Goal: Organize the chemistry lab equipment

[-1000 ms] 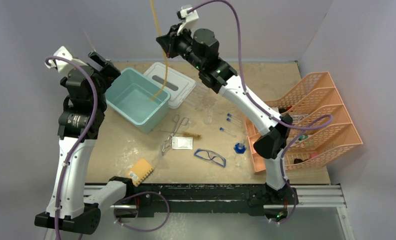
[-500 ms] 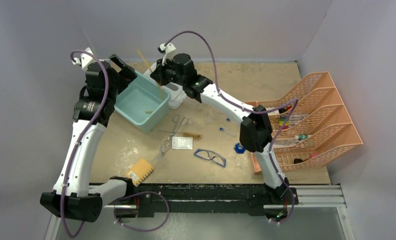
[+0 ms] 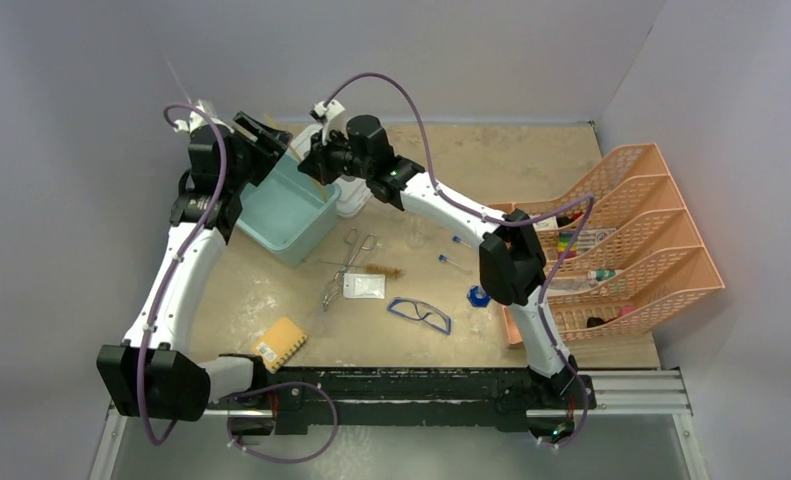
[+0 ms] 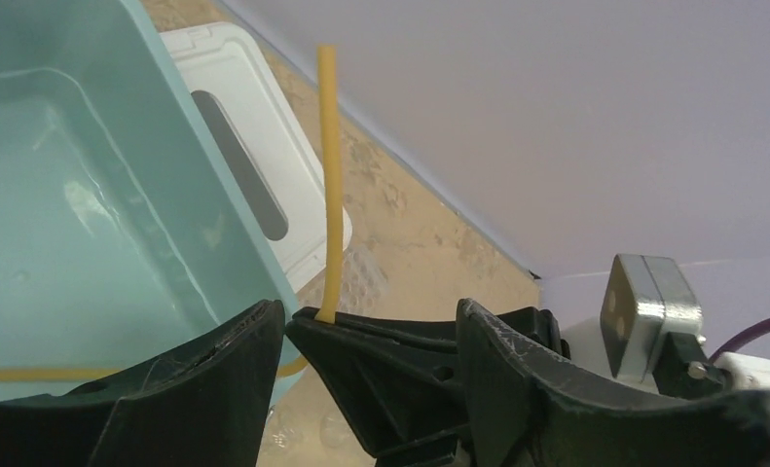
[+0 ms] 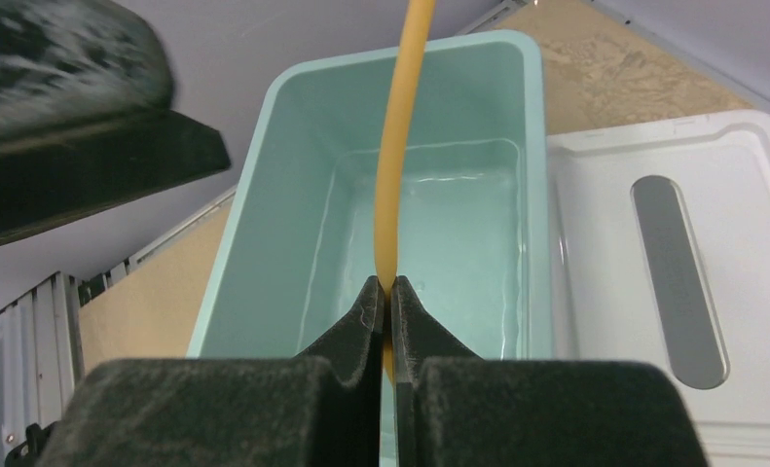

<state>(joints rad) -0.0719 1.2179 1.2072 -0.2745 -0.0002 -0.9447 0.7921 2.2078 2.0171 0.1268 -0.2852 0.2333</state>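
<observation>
- The right tool is clenched on the tan rubber tubing. The tubing is pinched between its two closed fingers, directly over the teal bin.
- The tubing is thus held in the air at the far left of the tabletop, not lying on it. Below the grip, one end is seen in the left wrist view lying flat on the bin floor. Above the grip, the free length stands nearly upright, so the long axis runs up and down.
- The left tool is released, with its fingers spread wide and nothing gripped. It is placed at the far-left rim of the bin, just beside the right tool.
- From the left tool, the upright free length is seen ahead, framed between its open fingers. Whether the tubing is actually within their reach cannot be told.
- The coming move is judged to turn on this relation. The left arm is the nearer one to the free upper length, so that length could be caught or guided down into the bin by it.
- The white lid is lying just right of the bin.
- The metal scissors, white packet and safety glasses are left on the tabletop, well apart from both tools.
</observation>
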